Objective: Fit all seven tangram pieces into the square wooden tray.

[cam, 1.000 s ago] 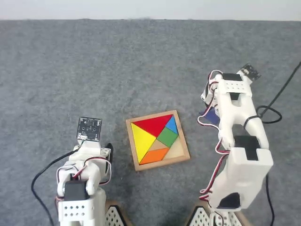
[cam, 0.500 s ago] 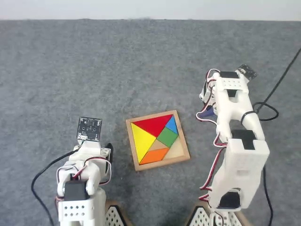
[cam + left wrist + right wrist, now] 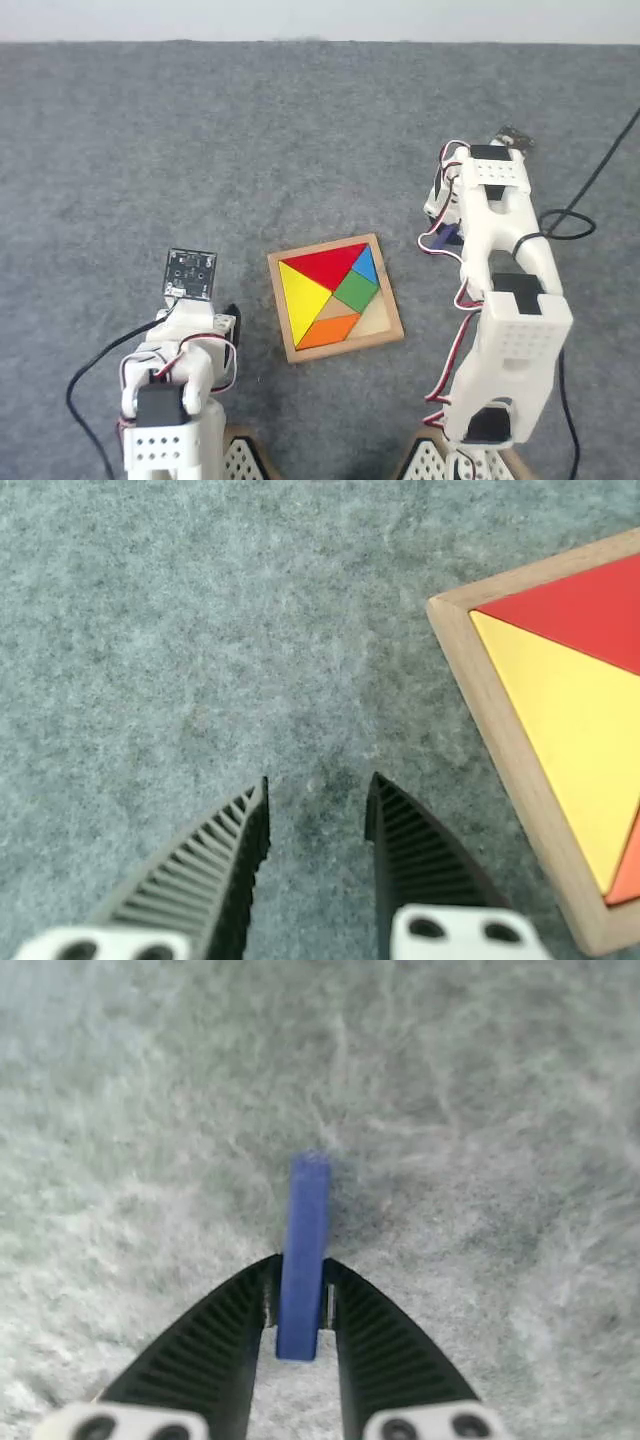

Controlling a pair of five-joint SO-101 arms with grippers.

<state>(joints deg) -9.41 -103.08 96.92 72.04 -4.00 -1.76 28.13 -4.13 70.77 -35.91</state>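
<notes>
Right gripper (image 3: 300, 1272): clamped on 1 dark blue piece (image 3: 304, 1230), which stands on edge between the 2 fingers and juts out past their tips over the grey carpet (image 3: 200, 150). From the high view I place this arm to the right of the square wooden tray (image 3: 347, 348), level with its far edge and apart from it.

Left gripper (image 3: 318, 790): fingers apart with bare carpet between them, near and left of the tray's far-left corner and not touching it.

Tray contents, as I count them: 5 coloured pieces lying flat.
- 1 red triangle (image 3: 328, 266), far side
- 1 yellow triangle (image 3: 300, 293), left side
- 1 light blue triangle (image 3: 367, 266), far-right corner
- 1 green square (image 3: 356, 291), centre right
- 1 orange piece (image 3: 328, 330), near side

Pale wood shows in the near-right part of the tray; I cannot tell whether any of it is a piece.
</notes>
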